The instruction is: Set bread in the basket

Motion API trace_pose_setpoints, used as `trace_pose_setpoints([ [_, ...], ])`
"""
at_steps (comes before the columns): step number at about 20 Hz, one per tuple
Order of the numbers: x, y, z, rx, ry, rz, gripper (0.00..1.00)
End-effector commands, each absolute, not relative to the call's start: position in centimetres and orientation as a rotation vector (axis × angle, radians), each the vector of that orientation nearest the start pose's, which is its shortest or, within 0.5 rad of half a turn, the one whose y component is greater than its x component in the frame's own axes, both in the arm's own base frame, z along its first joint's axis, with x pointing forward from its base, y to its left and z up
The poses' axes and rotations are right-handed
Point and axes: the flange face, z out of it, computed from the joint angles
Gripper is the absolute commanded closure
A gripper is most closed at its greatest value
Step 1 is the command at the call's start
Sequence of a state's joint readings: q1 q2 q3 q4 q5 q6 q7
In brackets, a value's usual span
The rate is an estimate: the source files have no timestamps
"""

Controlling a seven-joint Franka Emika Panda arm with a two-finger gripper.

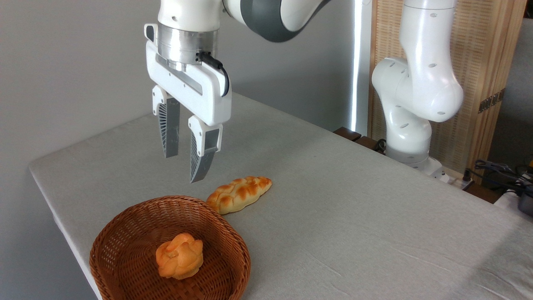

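Note the bread (179,261) resting inside the basket (125,225) — task apparently complete. The gripper (185,164) hangs above the rim, jaws parted, holding nothing, clear for retreat.

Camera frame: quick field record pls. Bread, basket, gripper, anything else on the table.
bread: small orange bun, lying inside the basket
basket: brown wicker, at the table's near left corner
gripper: open, empty, hanging above the basket's far rim
other item: braided loaf on the table, just behind the basket, outside it
task state: bun appears placed
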State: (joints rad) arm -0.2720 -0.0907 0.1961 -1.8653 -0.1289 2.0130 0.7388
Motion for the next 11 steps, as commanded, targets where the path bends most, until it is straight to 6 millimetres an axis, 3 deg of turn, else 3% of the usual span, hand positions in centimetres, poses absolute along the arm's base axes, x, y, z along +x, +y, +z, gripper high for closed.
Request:
trace_pose_setpoints([
  [1, 55.4, -4.8, 56.6, -2.945, 1.187, -0.286, 0.0],
  [11, 55.4, -4.7, 55.5, -2.936, 1.087, -0.175, 0.0],
])
